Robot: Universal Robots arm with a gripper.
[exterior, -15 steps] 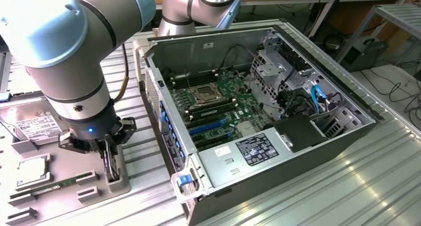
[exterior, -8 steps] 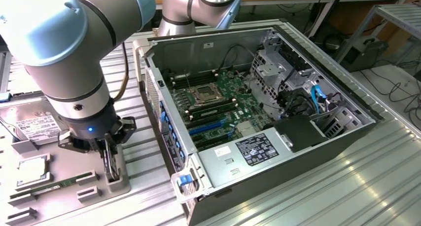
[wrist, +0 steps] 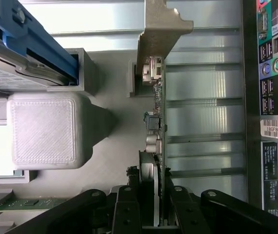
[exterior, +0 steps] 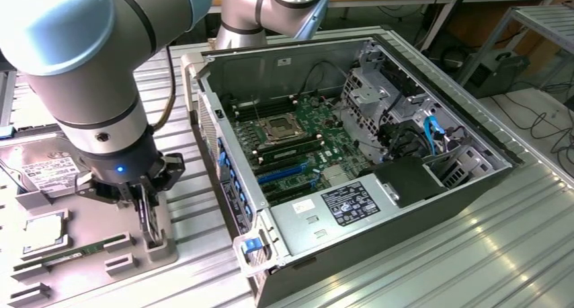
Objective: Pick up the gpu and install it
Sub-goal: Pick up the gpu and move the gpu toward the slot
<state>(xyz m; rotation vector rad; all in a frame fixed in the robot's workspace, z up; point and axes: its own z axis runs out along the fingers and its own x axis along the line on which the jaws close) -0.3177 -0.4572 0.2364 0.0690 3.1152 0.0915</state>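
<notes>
Standing by the table (exterior: 466,254), I'd say the job is only at its first step. The arm is down over the grey holder (exterior: 166,253) on the exterior view's left, and the hand (exterior: 145,198) is at the graphics card (wrist: 154,122). The card stands on edge in its slot in the holder, with its silver end bracket (wrist: 160,24) pointing away from the hand. In the wrist view the two black fingers (wrist: 129,207) sit against either face of the card. As far as I can judge, the hand is clenched on it. The card has not left the holder, so lifting, carrying and seating it are all left to do.

The holder carries other parts too. A hard drive (exterior: 36,167) with a white label lies at its far end, and a square processor chip (exterior: 40,231) sits in a pocket nearer the camera. A narrow green memory stick (exterior: 76,254) lies in a groove beside the card's slot.

The computer case (exterior: 431,106) lies on its side just beside the holder, with the side panel off. Inside it the green main board (exterior: 305,130) lies bare. Its blue card slots (exterior: 282,173) look empty, so nothing has been installed. A silver power box (exterior: 310,217) with a dark label sits at the near end of the case.
</notes>
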